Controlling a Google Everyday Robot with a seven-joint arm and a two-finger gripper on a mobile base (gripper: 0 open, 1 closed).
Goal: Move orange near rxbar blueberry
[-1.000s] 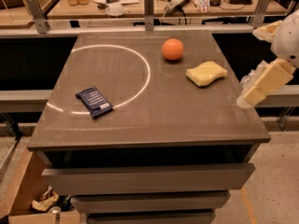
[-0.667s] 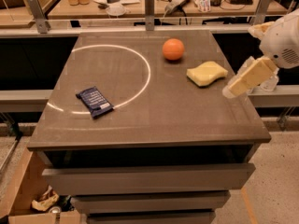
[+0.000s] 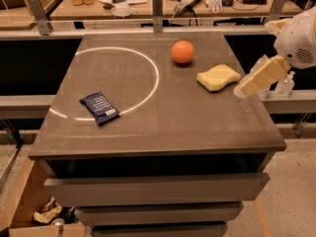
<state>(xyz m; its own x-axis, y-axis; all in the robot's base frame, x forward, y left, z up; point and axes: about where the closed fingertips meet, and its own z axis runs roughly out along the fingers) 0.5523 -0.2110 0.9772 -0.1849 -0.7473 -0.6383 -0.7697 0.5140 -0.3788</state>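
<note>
Orange (image 3: 182, 52): there is one, sitting on the far part of the worktop (image 3: 163, 127), right of centre and just outside the far-right arc of a thin pale ring (image 3: 156, 78) marked on the surface. One rxbar blueberry (image 3: 99, 107) lies flat on the near-left part of the worktop, turned at an angle, its near end resting on the ring's line. The orange and the bar are well apart, with part of the ring between them. One pale yellow sponge (image 3: 217, 77) lies to the right of the orange and a little nearer, not touching it.

From the single camera view, one pincer (image 3: 245, 88) hangs over the right edge of the worktop, just right of the sponge and apart from it, slanting down and leftward from the arm's white rounded housing (image 3: 296, 41). It holds nothing that can be seen; whether it is apart or together cannot be told.

Under the worktop are three drawer fronts (image 3: 158, 189), stacked. Two small clear bottles stand on a ledge beyond the right edge. Behind, a cluttered bench (image 3: 148, 9) runs across the far side.
</note>
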